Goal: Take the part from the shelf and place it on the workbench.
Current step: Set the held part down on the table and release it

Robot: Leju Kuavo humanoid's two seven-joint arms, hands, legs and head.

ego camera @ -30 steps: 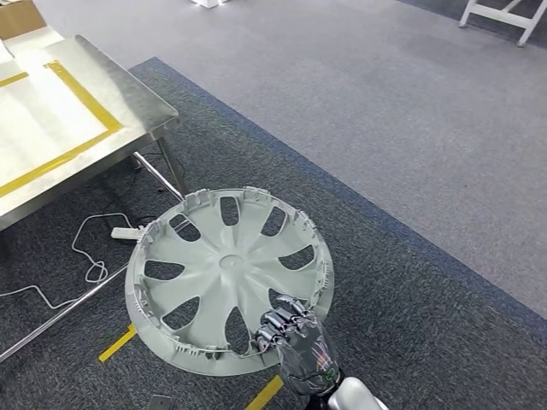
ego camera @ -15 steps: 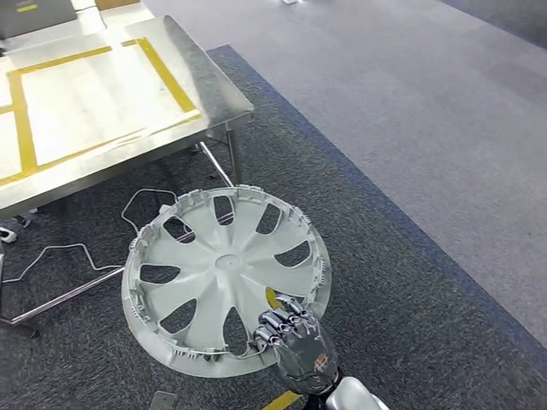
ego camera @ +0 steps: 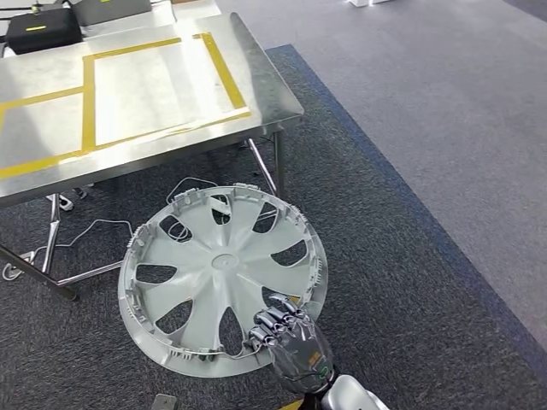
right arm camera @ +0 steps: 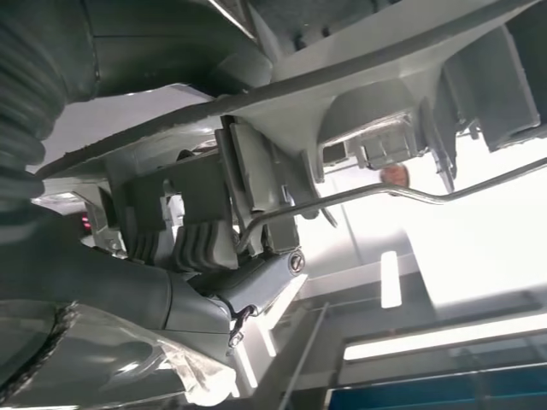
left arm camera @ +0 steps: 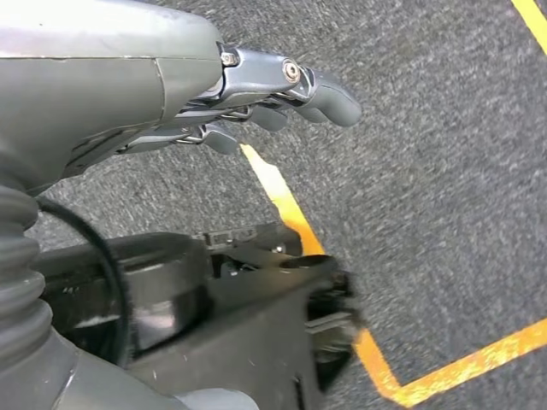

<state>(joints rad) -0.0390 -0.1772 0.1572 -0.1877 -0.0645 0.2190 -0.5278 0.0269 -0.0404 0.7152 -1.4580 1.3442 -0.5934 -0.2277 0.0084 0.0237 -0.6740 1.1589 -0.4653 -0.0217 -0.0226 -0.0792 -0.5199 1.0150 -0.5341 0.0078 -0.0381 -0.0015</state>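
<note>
Head view showing the part (ego camera: pixel 222 278), a pale wheel cover, riding flat and inner side up over the dark carpet (ego camera: pixel 400 282), carried by the right hand (ego camera: pixel 293 346) at about five o'clock on its rim. Gripping there probably because the rim lip gives the fingers (ego camera: pixel 274 320) something to hook over, with spokes and cut-outs left free. Keeping the disc level looks deliberate too: ready to be slid onto a flat surface without tipping.

Sitting at eleven o'clock from the part, well apart and higher, the steel tabletop (ego camera: pixel 271 94) with yellow tape (ego camera: pixel 87 94) marking out a rectangle, likely the drop zone. Trailing under the table frame, a white cable (ego camera: pixel 97 231). Resting beyond the far corner of the tabletop, a black box (ego camera: pixel 38 30).

Right wrist view looking at the inner side of the part (right arm camera: pixel 400 77): ribs, clips and a wire ring, with the right hand (right arm camera: pixel 193 248) clamped on the rim edge from below and above. Firm hold, fingers closed on the plastic.

Left wrist view catching the left hand (left arm camera: pixel 258 94) hanging toward the floor, fingers stretched out fairly straight, close together, holding nothing. Crossing the carpet beneath it, yellow floor tape (left arm camera: pixel 291 213).

Judging the stage: part off the shelf, not yet over the tabletop. Carrying one-handed at the edge leaves a long overhang, so sagging or slipping at the rim looks like the risk.
</note>
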